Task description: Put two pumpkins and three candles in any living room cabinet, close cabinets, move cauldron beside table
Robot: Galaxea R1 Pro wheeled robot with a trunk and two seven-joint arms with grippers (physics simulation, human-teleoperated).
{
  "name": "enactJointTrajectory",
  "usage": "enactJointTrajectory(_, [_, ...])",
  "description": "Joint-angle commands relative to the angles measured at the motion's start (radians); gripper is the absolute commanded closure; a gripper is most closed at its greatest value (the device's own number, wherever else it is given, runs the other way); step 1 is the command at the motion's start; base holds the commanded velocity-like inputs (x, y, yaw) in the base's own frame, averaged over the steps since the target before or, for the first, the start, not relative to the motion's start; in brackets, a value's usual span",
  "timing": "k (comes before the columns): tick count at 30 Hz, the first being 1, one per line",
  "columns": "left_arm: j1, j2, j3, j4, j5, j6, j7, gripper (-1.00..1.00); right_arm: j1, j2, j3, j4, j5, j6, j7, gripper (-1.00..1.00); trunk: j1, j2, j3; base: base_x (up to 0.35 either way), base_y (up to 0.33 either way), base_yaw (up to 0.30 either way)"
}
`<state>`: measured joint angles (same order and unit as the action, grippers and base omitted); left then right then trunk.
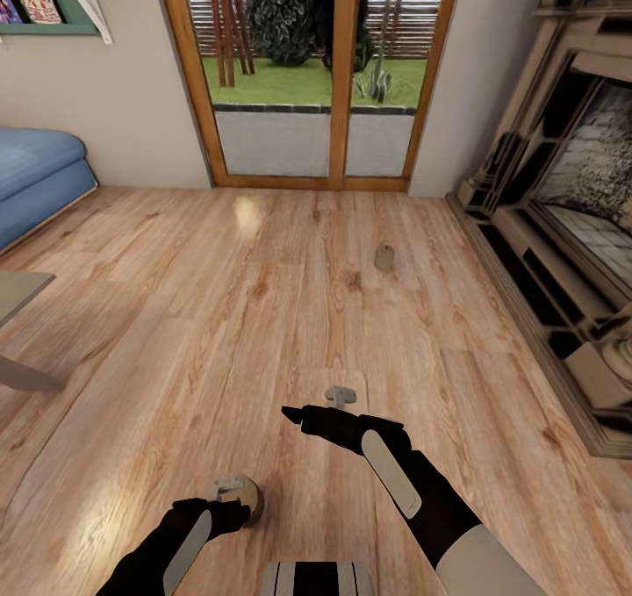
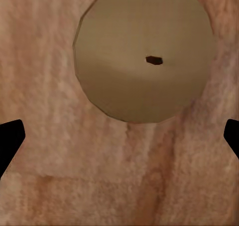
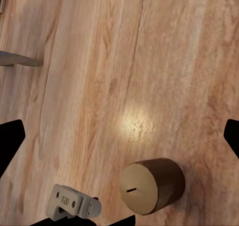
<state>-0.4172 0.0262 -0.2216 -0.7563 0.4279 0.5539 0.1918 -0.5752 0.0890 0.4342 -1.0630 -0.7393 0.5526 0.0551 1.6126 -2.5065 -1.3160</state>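
Your left gripper [image 1: 230, 495] hangs over a candle [image 2: 144, 54] standing on the floor [image 1: 263, 298], fingers spread wide and the candle not yet between them; come down off-centre and a fingertip could tip the stub and send it rolling; your right gripper [image 1: 338, 396] hovers near, fingers spread too, holding nothing; another candle [image 1: 384, 257] lies farther off; the floor is glossy wood plank, with a glass door [image 1: 307, 74] ahead, a fireplace [image 1: 570, 227] right, a blue sofa [image 1: 39, 179] left.

The warm orange-brown grained wood plank floor [image 1: 219, 298] carries a squat cylindrical candle [image 3: 152, 185], tan on top (dark wick slot) with brown sides. A blue cushioned sofa [image 1: 35, 179] faces the beige ornate fireplace surround [image 1: 562, 227].
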Motion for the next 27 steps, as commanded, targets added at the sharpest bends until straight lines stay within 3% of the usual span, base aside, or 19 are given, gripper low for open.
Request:
enactJointTrajectory(1, [0.000, 0.000, 0.000, 0.000, 0.000, 0.000, 0.000, -1.00, 0.000, 0.000, 0.000, 0.000, 0.000, 0.000, -0.001, -1.00, 0.000, 0.000, 0.000, 0.042, 0.000, 0.000])
enactJointTrajectory(17, [0.000, 0.001, 0.000, 0.000, 0.000, 0.001, 0.000, -1.00, 0.000, 0.004, 0.000, 0.000, 0.000, -0.002, -0.008, -1.00, 0.000, 0.000, 0.000, 0.152, 0.000, 0.000])
enactJointTrajectory(27, [0.000, 0.000, 0.000, 0.000, -0.001, -0.001, 0.000, -1.00, 0.000, 0.005, 0.000, 0.000, 0.000, -0.002, -0.008, -1.00, 0.001, 0.000, -0.008, 0.029, 0.000, 0.000])
